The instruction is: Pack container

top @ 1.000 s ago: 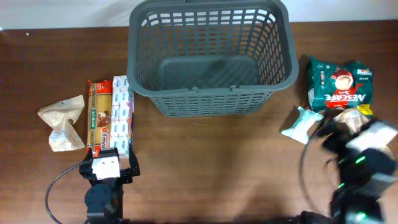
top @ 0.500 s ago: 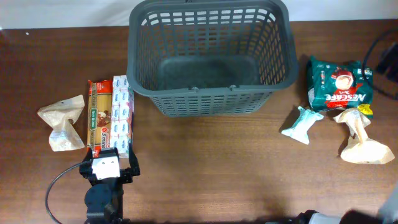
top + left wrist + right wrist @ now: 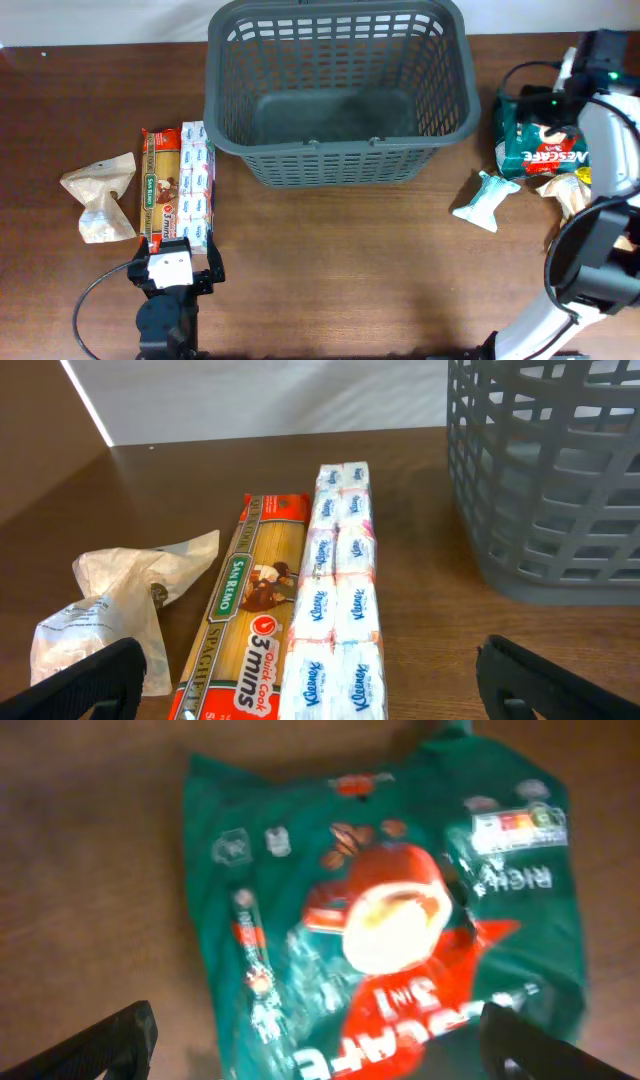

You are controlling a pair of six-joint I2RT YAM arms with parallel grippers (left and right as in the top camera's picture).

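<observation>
The jaws of the left gripper [image 3: 320, 685] stood wide apart, one dark finger at each lower corner of the left wrist view, gripping nothing. Between them and running straight ahead lay a pack of Kleenex tissues [image 3: 338, 600], flat on the brown table [image 3: 420, 590]. Pressed against its left side lay a red spaghetti packet [image 3: 250, 625], and further left of the jaws sat a crumpled beige paper bag [image 3: 110, 600]. The container [image 3: 550, 480], a dark grey lattice basket, stood upright ahead and to the right of these jaws, apart from the tissues.

The jaws of the right gripper [image 3: 320, 1040] were likewise spread wide and closed on nothing. Between and ahead of them lay a green Nescafé bag [image 3: 390, 920], its print blurred. We could not tell whether they touched it. From overhead, the container stood to the left of these jaws, apart from the Nescafé bag. A small pale teal packet [image 3: 485, 200] and a second beige bag [image 3: 572, 195] lay behind the jaws, towards the robot's base.
</observation>
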